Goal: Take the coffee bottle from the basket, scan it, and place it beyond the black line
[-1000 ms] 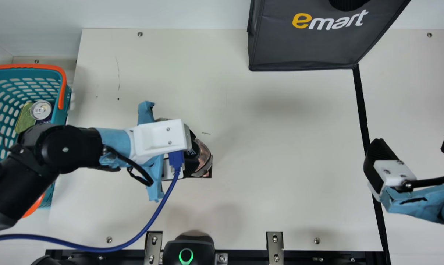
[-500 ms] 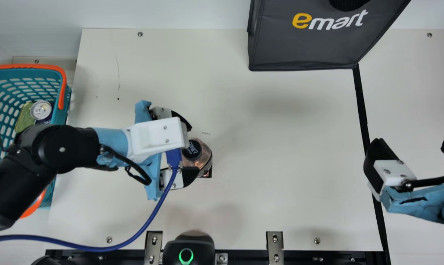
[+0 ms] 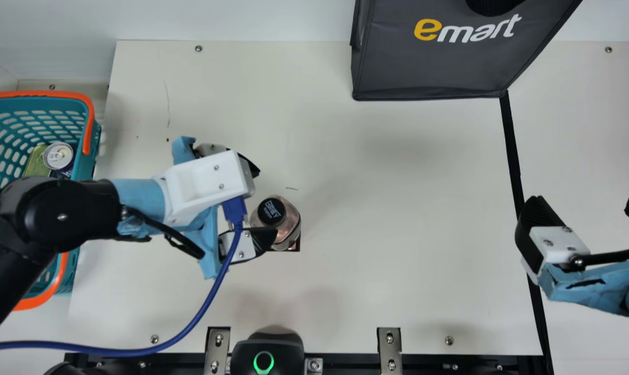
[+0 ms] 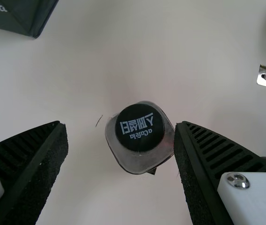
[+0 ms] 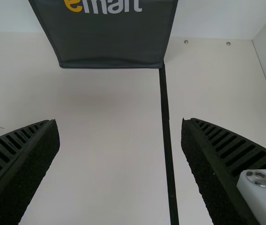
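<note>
Left gripper (image 3: 264,203), fingers wide apart and empty, slightly hides the coffee bottle (image 3: 290,216); right gripper (image 3: 583,201), cropped by the main view's edge, gapes empty.

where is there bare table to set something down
Between the coffee bottle, dark bag and black line; also past the line, beyond the right pincer. Crowded: around the bottle, at the left pincer, and back towards the basket.

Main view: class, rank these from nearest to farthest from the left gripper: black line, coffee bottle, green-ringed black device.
1. Coffee bottle, close by the left gripper.
2. Green-ringed black device, at the view's bottom edge.
3. Black line, toward the view's right.
</note>
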Robot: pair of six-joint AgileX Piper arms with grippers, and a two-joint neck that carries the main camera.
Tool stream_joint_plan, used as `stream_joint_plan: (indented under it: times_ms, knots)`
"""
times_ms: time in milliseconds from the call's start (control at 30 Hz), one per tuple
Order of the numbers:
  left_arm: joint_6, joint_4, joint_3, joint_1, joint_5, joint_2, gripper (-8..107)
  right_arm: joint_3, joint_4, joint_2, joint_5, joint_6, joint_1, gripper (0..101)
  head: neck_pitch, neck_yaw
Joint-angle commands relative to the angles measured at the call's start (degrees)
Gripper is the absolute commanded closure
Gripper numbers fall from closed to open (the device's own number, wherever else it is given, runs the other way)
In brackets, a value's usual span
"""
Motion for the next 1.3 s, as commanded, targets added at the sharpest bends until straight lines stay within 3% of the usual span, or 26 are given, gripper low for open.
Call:
stream_joint_plan:
  times_ms: [0,300,833,1267]
  knots:
    - [-1.91,0.47,-0.14,0.2,-0.07,-0.66,9,0.0,0.0,0.0,0.0,0.0,0.0,10,-0.96,0.09]
    - [-8.02,3.34,0.25,1.5,-0.68,-4.49,9,0.0,0.05,0.0,0.0,0.0,0.0,10,-0.96,0.09]
    - [-24.08,15.06,1.65,3.46,-7.13,-9.96,9,0.0,0.05,0.0,0.0,0.0,0.0,10,-0.96,0.09]
    - [-38.95,24.6,0.93,0.76,-6.53,-12.94,9,0.0,0.05,0.0,0.0,0.0,0.0,10,-0.96,0.09]
